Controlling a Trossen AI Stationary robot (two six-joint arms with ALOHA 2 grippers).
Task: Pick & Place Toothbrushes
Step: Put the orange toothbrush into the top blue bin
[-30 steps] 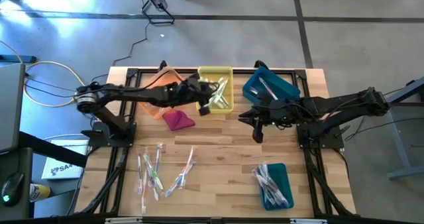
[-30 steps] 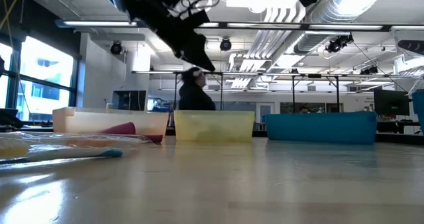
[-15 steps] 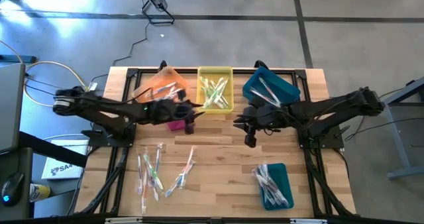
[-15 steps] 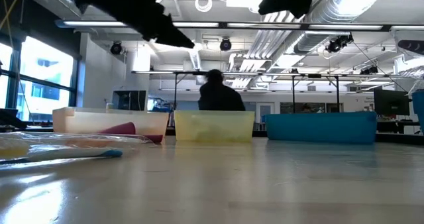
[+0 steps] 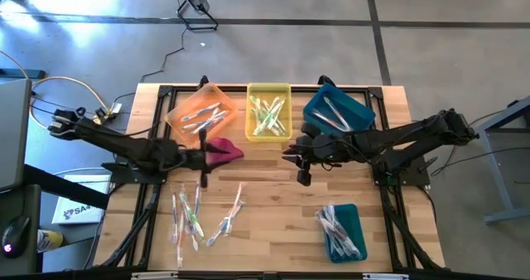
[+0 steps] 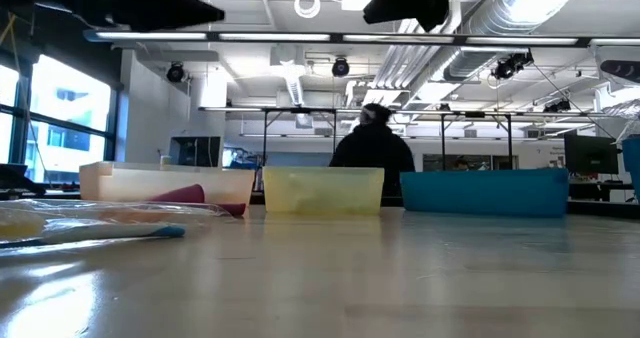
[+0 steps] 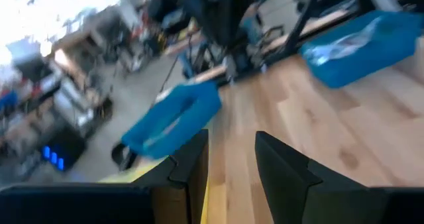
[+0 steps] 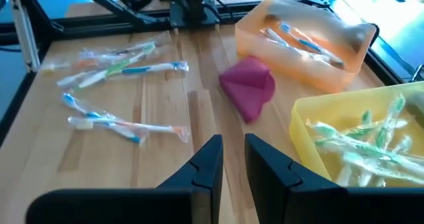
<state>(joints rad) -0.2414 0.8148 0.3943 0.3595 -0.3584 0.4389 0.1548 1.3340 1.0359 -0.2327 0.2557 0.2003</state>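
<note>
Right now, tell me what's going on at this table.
Toothbrushes are being sorted into bins. The left gripper is near the magenta cloth, above the loose toothbrushes lying on the table; its fingers are slightly apart and hold nothing. The right gripper hangs mid-table, also empty. The orange bin, yellow bin and two teal bins already hold toothbrushes.

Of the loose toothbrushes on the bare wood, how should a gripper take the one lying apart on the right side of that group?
Grip that toothbrush mid-handle, coming straight down from above with the fingers closing across its width. It lies flat on the table and separate from the crowded bunch, so the middle of the thin shaft looks freest. The left gripper seems nearest.
</note>
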